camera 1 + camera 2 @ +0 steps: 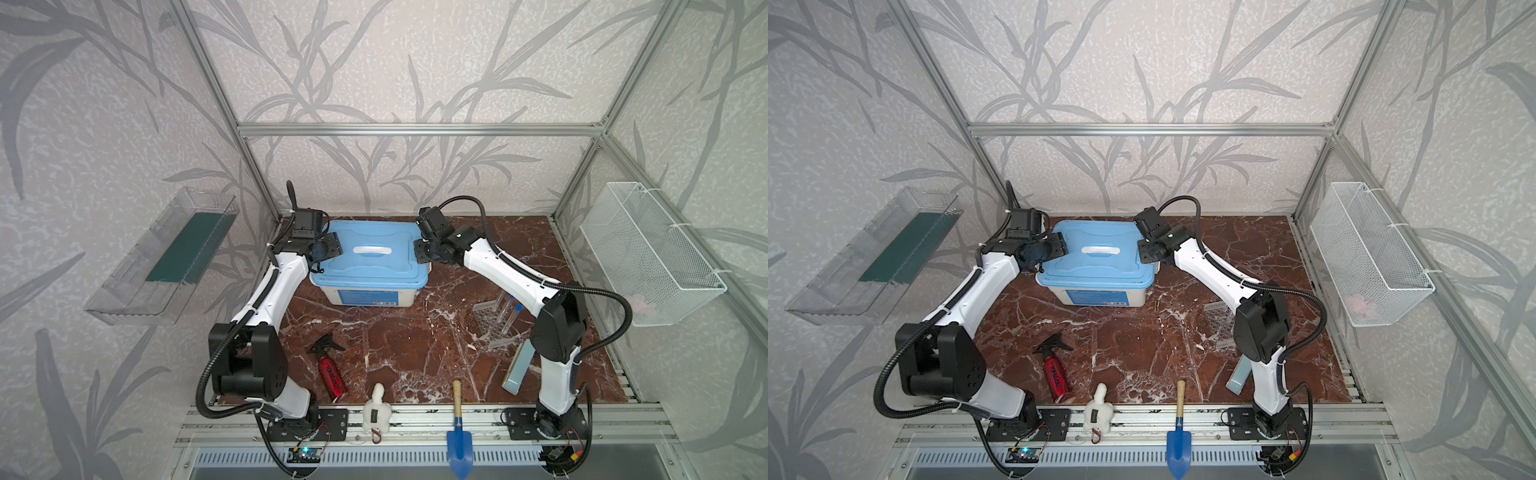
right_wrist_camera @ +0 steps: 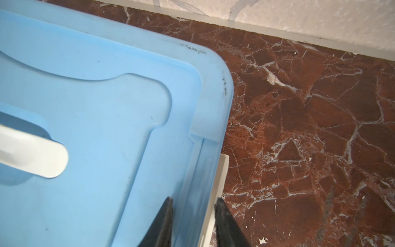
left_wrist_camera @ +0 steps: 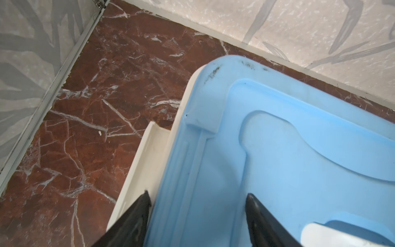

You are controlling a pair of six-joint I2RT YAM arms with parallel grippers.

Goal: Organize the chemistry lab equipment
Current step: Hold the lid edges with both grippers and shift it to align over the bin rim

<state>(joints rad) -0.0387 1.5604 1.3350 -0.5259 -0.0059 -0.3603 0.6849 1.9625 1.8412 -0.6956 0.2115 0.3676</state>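
Note:
A clear perforated tube rack (image 1: 492, 322) stands on the right of the table with long clear tubes with blue caps (image 1: 512, 311) upright in it; my right arm hides most of the rack (image 1: 1219, 318) in a top view. Both grippers are at a white box with a blue lid (image 1: 370, 253) at the back. My left gripper (image 3: 197, 193) is open, its fingers straddling the lid's left rim (image 3: 181, 171). My right gripper (image 2: 193, 201) is shut on the lid's right rim (image 2: 201, 166). The other lab equipment is out of view.
A red spray bottle (image 1: 331, 372), a white plush toy (image 1: 376, 409) and a blue trowel (image 1: 458, 434) lie along the front. A pale blue flat box (image 1: 518, 368) leans by the right arm. On the walls hang a wire basket (image 1: 648, 253) and a clear tray (image 1: 166, 257).

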